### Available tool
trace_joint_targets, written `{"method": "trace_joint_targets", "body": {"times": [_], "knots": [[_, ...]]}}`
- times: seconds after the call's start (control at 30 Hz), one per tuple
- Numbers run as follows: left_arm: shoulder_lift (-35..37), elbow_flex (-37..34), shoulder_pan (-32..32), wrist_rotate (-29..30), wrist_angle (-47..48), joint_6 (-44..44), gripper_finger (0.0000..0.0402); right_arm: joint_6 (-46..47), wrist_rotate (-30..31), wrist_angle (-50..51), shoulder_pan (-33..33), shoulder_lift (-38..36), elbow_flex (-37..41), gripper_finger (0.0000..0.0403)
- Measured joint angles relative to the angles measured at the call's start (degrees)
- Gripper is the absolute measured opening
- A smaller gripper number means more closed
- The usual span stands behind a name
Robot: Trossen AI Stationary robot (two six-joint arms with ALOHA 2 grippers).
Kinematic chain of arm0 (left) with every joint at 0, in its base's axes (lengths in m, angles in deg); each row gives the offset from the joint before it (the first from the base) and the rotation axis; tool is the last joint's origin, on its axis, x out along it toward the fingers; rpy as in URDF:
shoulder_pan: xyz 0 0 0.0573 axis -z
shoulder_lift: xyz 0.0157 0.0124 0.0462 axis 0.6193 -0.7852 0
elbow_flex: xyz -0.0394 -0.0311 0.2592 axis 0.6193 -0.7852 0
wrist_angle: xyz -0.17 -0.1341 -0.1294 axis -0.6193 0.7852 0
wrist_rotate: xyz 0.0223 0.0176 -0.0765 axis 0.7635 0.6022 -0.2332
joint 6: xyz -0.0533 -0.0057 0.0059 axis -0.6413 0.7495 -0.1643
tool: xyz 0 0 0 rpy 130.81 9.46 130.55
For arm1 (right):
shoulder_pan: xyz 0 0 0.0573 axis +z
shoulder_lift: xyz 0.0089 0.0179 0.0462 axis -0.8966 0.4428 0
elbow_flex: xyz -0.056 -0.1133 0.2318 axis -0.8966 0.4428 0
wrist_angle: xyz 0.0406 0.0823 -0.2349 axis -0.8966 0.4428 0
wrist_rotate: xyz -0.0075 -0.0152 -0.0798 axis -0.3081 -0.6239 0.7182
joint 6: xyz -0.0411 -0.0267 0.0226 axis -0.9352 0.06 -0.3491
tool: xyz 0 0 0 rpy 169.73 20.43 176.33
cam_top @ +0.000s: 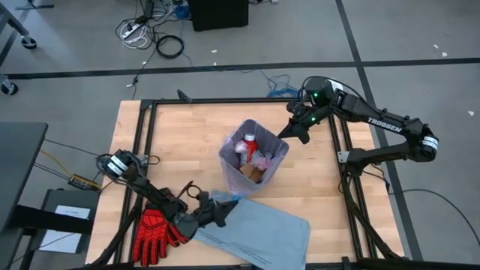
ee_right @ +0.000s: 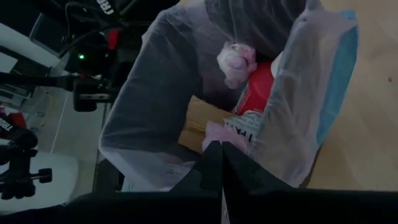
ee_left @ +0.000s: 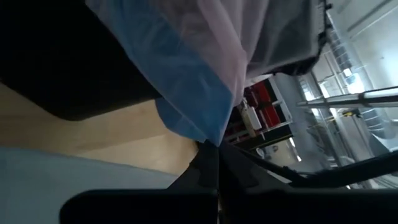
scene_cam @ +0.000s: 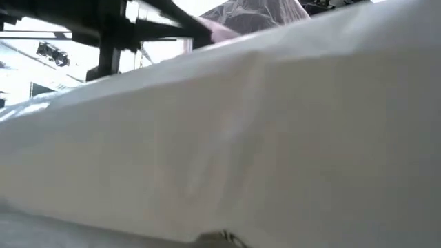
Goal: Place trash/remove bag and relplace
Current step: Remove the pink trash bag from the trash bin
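Filling the low view, grey-blue liner point(scene_cam: 275, 138) hides the trash point(ee_right: 249, 93).

- Wooden table point(cam_top: 180, 135), light butcher-block top, black frame rails running along its edges.
- Near the middle stands the bin point(cam_top: 253, 160), lined with the pink-lavender bag point(cam_top: 231, 151), the trash point(cam_top: 251, 154) inside it.
- At the front edge, the grey-blue liner point(cam_top: 262, 232) lies flat, spread across the wood.
- Front left corner: the red gloves point(cam_top: 156, 234), just beside that liner.
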Motion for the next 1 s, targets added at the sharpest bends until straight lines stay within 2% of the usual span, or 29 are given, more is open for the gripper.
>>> {"method": "trace_joint_targets", "body": {"times": [0.13,0.2,0.4,0.47,0.77,0.9,1.0], "knots": [[0.0,2.13,0.38,1.59,-4.12,7.41,0.0,-0.04,-0.18,-0.65,0.0,-0.01,0.0,0.0],[0.0,2.94,0.56,4.17,-8.13,13.27,0.0,-0.03,-0.2,-1.06,0.0,0.0,0.0,0.0],[0.05,4.73,0.58,10.34,-29.32,38.22,0.0,0.21,-0.71,-2.57,0.02,-0.02,0.0,0.0],[0.44,5.87,0.15,11.02,-31.83,45.42,0.0,0.36,-0.98,-3.23,0.18,-0.02,0.0,0.0],[5.58,10.19,-1.83,11.34,-30.36,57.07,0.0,-3.09,-1.27,-5.6,6.1,-0.04,0.02,0.0],[6.98,11.51,-2.37,13.85,-29.78,59.04,0.0,-5.49,0.99,-13.06,10.09,-0.02,0.04,0.0008],[7.66,12.21,-2.47,15.07,-29.15,59.21,0.0,-8.75,2.6,-21.29,13.45,-0.02,0.04,0.0029]]}}
